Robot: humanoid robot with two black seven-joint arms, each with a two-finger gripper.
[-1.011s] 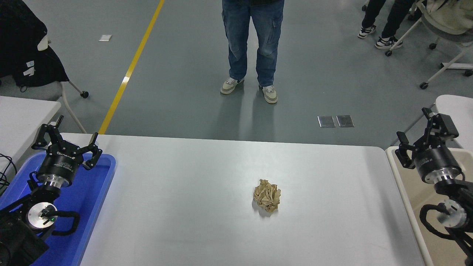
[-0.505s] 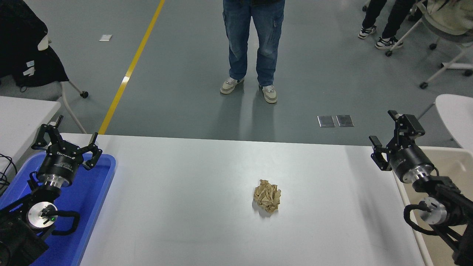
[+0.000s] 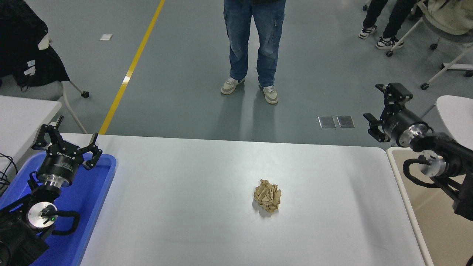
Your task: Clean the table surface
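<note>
Table surface (image 3: 184, 207) bears crumpled paper (image 3: 267, 195); right claw (image 3: 380, 107) agape; left claw (image 3: 66, 142) agape.

One high head camera looks forward and down over the table surface (image 3: 207, 177).

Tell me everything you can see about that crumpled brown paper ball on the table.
The crumpled paper ball is tan-brown, like kraft paper, scrunched into a loose, irregular lump with many sharp creases and folds. It lies alone on the white table surface, a little right of centre and towards the near side, casting a small shadow at its lower left. Nothing but the tabletop touches it; both grippers are far from it.
</note>
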